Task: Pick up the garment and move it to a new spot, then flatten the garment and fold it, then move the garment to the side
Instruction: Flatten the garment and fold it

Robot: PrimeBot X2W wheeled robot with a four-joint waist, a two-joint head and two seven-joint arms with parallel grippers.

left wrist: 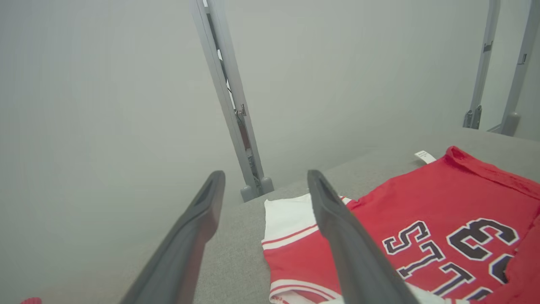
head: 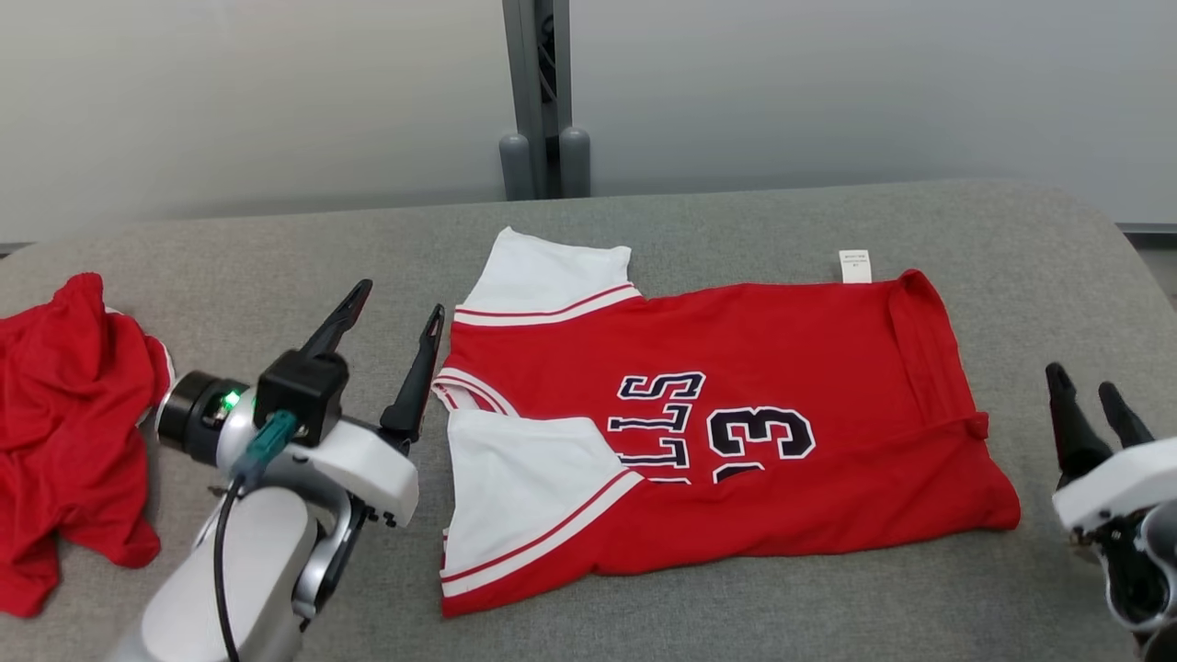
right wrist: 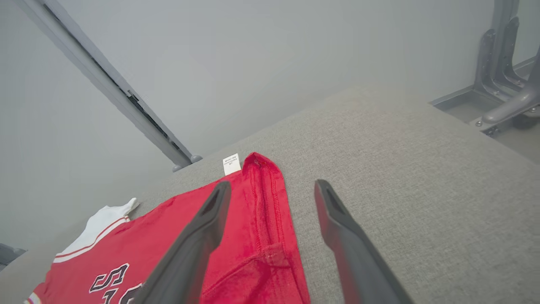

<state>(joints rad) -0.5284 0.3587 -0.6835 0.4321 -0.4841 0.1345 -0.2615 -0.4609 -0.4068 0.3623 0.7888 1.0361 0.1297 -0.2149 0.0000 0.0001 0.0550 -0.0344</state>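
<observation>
The red jersey (head: 782,349) lies lengthwise between the left tool (head: 402,299), just beside its sleeve end, and the right tool (head: 1082,379), near its hem; both tools are spread apart and empty.

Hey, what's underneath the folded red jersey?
The jersey lies on the grey padded surface. Its folded-over near edge covers part of the lettering; anything beneath the cloth is hidden.

Crumpled red cloth (head: 69,414) at far left of the grey surface (head: 736,221) — grey post (head: 538,92) top centre.
</observation>
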